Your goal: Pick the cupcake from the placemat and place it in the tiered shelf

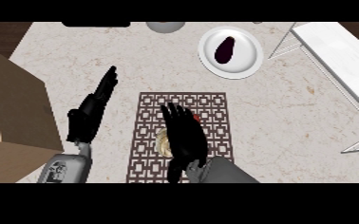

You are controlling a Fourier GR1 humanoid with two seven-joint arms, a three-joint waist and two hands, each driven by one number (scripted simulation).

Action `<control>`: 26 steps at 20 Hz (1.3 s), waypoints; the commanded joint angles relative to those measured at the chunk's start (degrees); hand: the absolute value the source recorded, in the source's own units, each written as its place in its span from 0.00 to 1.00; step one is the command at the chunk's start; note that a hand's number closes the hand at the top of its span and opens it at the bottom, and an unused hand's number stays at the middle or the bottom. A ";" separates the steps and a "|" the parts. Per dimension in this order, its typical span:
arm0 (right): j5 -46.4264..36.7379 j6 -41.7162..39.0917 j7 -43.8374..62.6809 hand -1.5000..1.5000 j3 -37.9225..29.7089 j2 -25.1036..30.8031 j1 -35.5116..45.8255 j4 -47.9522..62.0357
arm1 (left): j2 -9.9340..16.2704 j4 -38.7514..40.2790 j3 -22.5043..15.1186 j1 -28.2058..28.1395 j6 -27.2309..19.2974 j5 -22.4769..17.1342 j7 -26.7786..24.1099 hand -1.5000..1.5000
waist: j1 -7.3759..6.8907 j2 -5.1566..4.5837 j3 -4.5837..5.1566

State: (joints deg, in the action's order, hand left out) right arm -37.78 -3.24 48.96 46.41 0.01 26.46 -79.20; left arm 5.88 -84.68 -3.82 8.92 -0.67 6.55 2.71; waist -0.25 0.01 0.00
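A brown patterned placemat (pixel 210 109) lies on the marble counter near its front middle. The cupcake (pixel 163 144) sits on it, mostly hidden; only a pale edge shows at the left of my right hand (pixel 184 135) and a red speck (pixel 198 117) at its right. That hand hangs over the cupcake with fingers straight, pointing away from me. My left hand (pixel 95 107) rests open left of the placemat, fingers up. The white tiered shelf (pixel 329 52) stands at the right edge.
A white plate (pixel 247 64) holding a dark purple eggplant (pixel 226 50) sits behind the placemat. A brown box (pixel 21 109) fills the left edge. A grey round object (pixel 165 26) and a black item (pixel 96 24) lie at the counter's back.
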 commanded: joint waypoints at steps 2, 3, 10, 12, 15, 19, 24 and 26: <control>1.52 3.12 -3.70 0.00 -0.36 -0.01 2.64 6.19 | 1.07 -1.15 1.52 -0.40 1.75 -0.27 -0.15 0.50 | -0.16 -0.04 0.00; 1.70 2.62 1.30 0.00 3.56 -0.01 1.14 2.30 | -1.49 2.08 -0.49 -0.64 -0.52 2.08 -3.38 0.50 | -0.05 -0.03 0.01; -0.38 -0.16 -6.34 1.00 2.53 -0.01 2.93 9.35 | 1.91 3.17 4.20 3.28 3.64 -1.59 -0.52 0.50 | 0.03 -0.09 0.01; 0.85 3.36 -3.21 1.00 7.36 0.00 5.42 8.87 | -0.94 0.89 0.58 1.15 0.68 1.99 -1.30 0.50 | -0.37 -0.08 0.00; -2.46 1.18 -5.77 1.00 4.63 0.00 3.46 7.50 | -1.75 2.65 1.12 0.68 0.57 1.74 -2.33 0.50 | -0.05 -0.02 0.00; -1.85 8.13 -7.65 1.00 6.27 0.00 2.89 9.25 | 0.75 -1.42 2.96 0.91 3.18 -0.13 2.07 0.50 | -0.38 -0.03 -0.01; -4.90 15.64 11.98 1.00 -18.42 2.43 6.24 13.71 | -0.80 0.30 2.72 1.03 1.02 0.61 0.59 0.50 | 2.71 -0.35 0.03; -5.75 19.18 18.41 1.00 -24.88 4.86 7.22 15.87 | 0.08 -0.12 3.74 1.00 0.61 0.68 0.55 0.50 | 4.04 -0.43 0.10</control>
State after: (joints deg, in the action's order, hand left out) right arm -42.14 9.39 55.95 32.67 2.17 32.31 -67.76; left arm 5.52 -84.40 -0.84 10.07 0.52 7.14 3.21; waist 1.71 -0.01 -0.01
